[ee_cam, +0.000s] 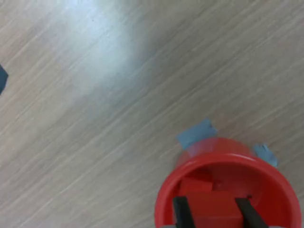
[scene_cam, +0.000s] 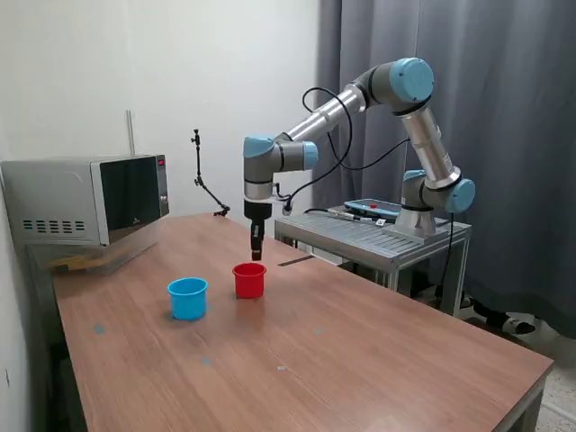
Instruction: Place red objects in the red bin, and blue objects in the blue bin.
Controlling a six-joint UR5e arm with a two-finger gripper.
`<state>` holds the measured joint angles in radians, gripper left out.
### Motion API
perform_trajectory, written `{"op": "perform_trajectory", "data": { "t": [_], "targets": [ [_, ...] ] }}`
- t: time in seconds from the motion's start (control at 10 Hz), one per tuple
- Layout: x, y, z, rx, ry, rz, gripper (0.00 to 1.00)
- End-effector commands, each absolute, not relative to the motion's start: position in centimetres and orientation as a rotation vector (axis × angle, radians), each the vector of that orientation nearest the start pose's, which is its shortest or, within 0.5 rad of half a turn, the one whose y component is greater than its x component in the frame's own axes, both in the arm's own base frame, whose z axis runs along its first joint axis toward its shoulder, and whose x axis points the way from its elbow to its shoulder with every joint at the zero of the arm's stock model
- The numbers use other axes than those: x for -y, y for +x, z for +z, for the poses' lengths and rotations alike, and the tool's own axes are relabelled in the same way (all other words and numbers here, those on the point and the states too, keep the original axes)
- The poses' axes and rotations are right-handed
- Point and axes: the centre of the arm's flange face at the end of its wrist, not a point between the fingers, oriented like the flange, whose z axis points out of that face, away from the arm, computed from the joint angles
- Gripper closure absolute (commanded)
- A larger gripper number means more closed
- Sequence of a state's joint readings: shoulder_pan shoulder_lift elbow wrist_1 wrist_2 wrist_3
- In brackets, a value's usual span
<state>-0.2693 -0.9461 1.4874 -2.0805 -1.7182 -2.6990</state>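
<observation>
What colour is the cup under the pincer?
Red. The cup under the pincer shows best in the wrist view.

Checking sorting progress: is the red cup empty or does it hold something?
Not empty. The wrist view shows red blocks inside the red cup, under the pincer.

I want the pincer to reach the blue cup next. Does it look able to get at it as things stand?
Probably yes. The blue cup stands open-topped on the table, apart from the red cup where the pincer hovers, and nothing stands over it. The pincer seems to hold a red cube.
</observation>
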Motion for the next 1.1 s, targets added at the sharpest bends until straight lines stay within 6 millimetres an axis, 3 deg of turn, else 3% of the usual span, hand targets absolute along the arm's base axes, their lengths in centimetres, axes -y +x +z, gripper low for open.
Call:
{"op": "perform_trajectory", "data": {
  "t": [0.0, 0.5, 0.9, 1.0],
  "targets": [
    [-6.3, -68.8, 20.0, -2.739, -1.266, 0.137, 1.0],
    [-4.9, -69.3, 20.3, -2.733, -1.298, 0.149, 1.0],
    [-5.1, -69.1, 19.8, -2.729, -1.292, 0.14, 1.0],
    [-5.0, -69.2, 19.8, -2.729, -1.295, 0.142, 0.0]
  ]
}}
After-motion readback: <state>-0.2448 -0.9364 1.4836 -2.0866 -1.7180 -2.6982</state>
